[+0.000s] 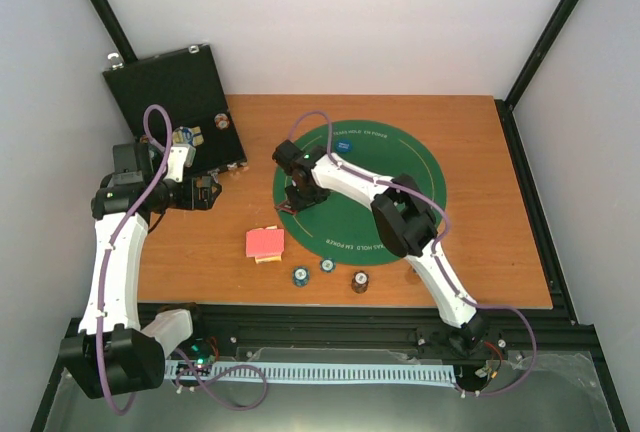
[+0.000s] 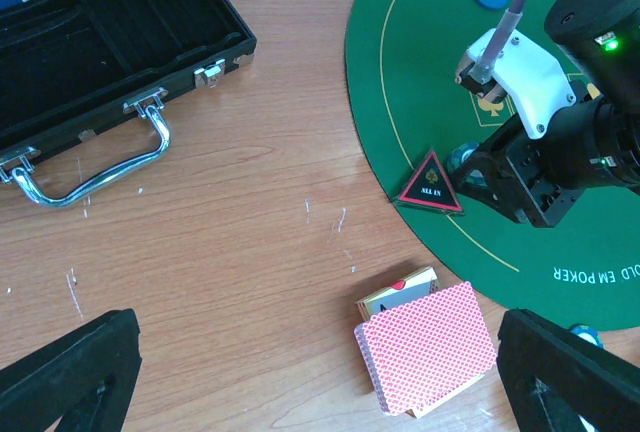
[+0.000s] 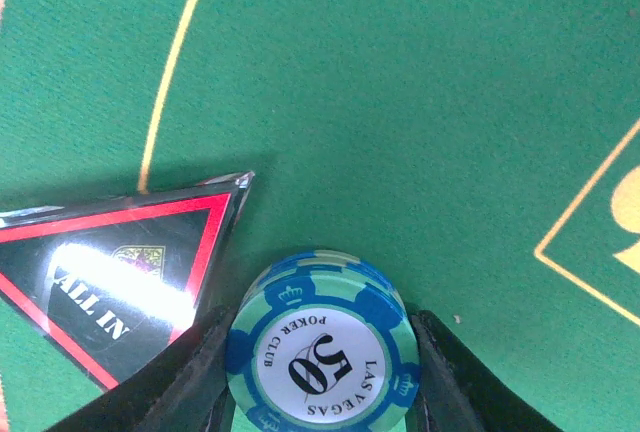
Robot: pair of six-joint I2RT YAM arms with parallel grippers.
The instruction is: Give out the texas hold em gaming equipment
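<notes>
We find the right tool [image 3: 320,377] closed on a teal-and-blue chip [image 3: 318,347]. One dark finger [image 3: 185,377] presses each side of its striped rim, and the printed face reads "50 Las Vegas Poker Club". We cannot tell whether it is a single chip or the top of a stack, nor whether it rests on the surface below.

Just beside the chip, on its left in the right wrist view, a dark triangular marker [image 3: 110,282] with a red border reads "ALL IN". It lies flat, and the tool's left finger overlaps its near corner. Both sit at the left rim of the round green mat [image 1: 425,157]. Further in on the mat lies a blue round button [image 1: 344,144] marked "small blind", well apart from the right tool.

The left tool [image 2: 320,387] stands fully open and holds nothing, with its fingers [image 2: 70,377] at the lower corners of its own view. It hovers over bare bench [image 1: 500,252]. The red-backed card deck [image 2: 425,347] lies between the fingers, nearer the right one.

On the bench near its front edge, off the mat, we note two teal chips [image 1: 300,276] and a brown chip stack [image 1: 359,282], with the deck to their left. The black case [image 1: 165,87] lies open at the far left corner.
</notes>
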